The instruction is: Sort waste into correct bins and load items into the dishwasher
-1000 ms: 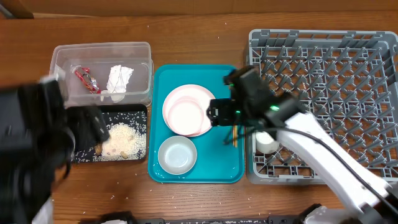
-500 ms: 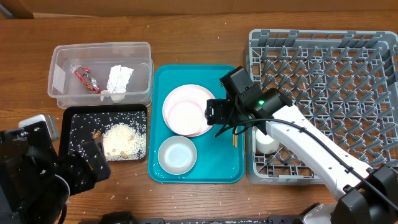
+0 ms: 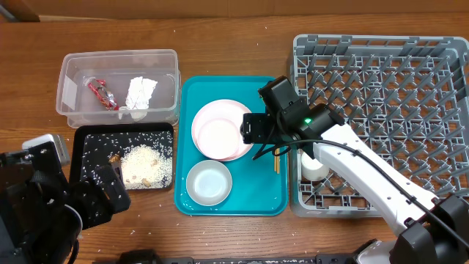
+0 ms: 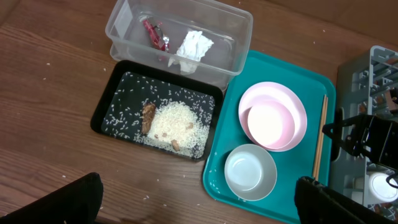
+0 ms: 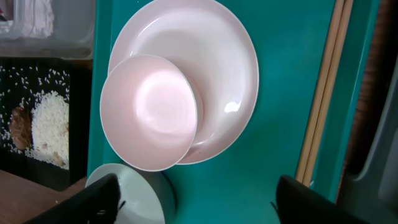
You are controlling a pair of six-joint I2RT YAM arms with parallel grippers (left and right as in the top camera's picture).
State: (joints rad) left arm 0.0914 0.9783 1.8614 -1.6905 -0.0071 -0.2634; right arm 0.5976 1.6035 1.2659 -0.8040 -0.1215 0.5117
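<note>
Chopsticks (image 5: 322,93) lie as a close pair on the teal tray (image 3: 253,192), along its 3 o'clock edge. Seen from overhead, their long axis runs from 12 to 6 o'clock with a slight lean, and their upper ends are hidden under the right arm. The right gripper (image 5: 198,190) hangs above the tray between the chopsticks and the plate (image 3: 216,108). Its jaws are spread wide and hold nothing. A bowl (image 3: 220,139) sits on the plate toward its 6 o'clock side, and a second bowl (image 3: 209,182) stands on the tray at 6 o'clock from it.

The dish rack (image 3: 381,88) is at 3 o'clock from the tray, with the cup (image 3: 315,169) in its 7 o'clock corner. At 9 o'clock from the tray, the clear tub (image 3: 73,70) holds the tissue (image 3: 141,93) and the wrapper (image 3: 101,94). Just at 6 o'clock from the tub, the black tray (image 3: 91,139) carries the rice (image 3: 146,165) and a brown scrap (image 3: 115,158). The left gripper (image 4: 199,183) hovers high at the table's 8 o'clock side, its jaws also wide apart and empty.
</note>
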